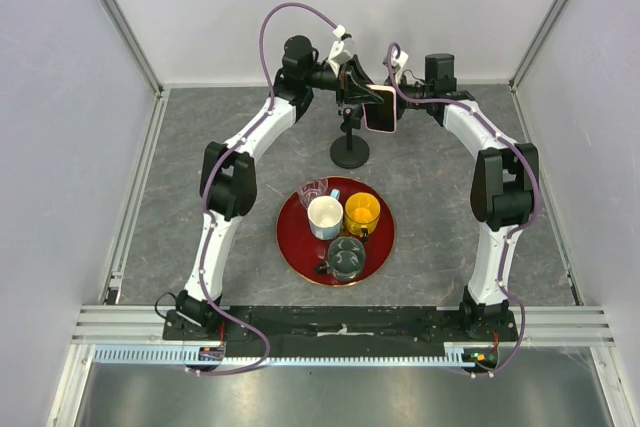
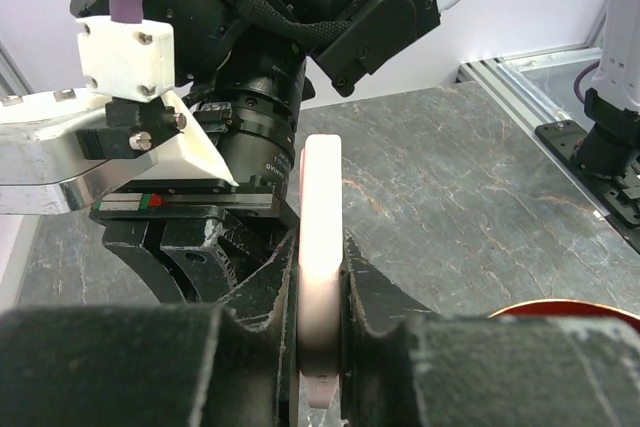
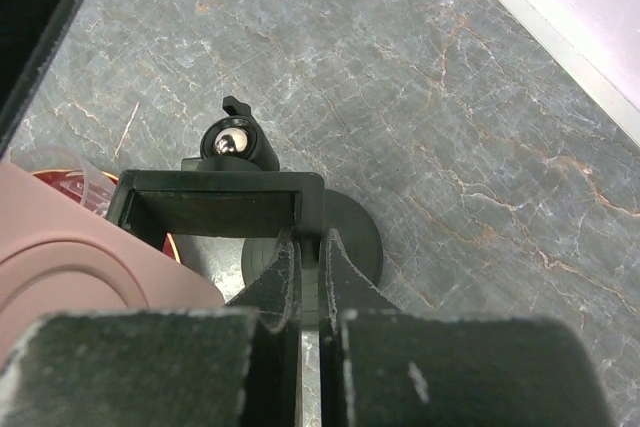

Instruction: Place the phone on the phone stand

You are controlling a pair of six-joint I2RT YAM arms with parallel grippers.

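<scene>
The phone (image 1: pixel 380 115), pink-cased, hangs in the air above the phone stand (image 1: pixel 349 153) at the back of the table. In the left wrist view the phone (image 2: pixel 320 197) shows edge-on, with my left gripper (image 2: pixel 318 277) shut on it. My right gripper (image 3: pixel 322 247) is shut on the right end of the stand's black clamp bracket (image 3: pixel 215 202), above the round disc base (image 3: pixel 355 237). The phone's pink back (image 3: pixel 80 277) lies just left of the bracket, apart from it. Seen from above, the left gripper (image 1: pixel 362 95) and right gripper (image 1: pixel 393 97) meet over the stand.
A red round tray (image 1: pixel 296 247) sits in the middle of the table, nearer than the stand. It holds a white cup (image 1: pixel 325 215), a yellow cup (image 1: pixel 362 212), a dark grey cup and a clear glass (image 1: pixel 346 257). Pale walls close in the back and sides.
</scene>
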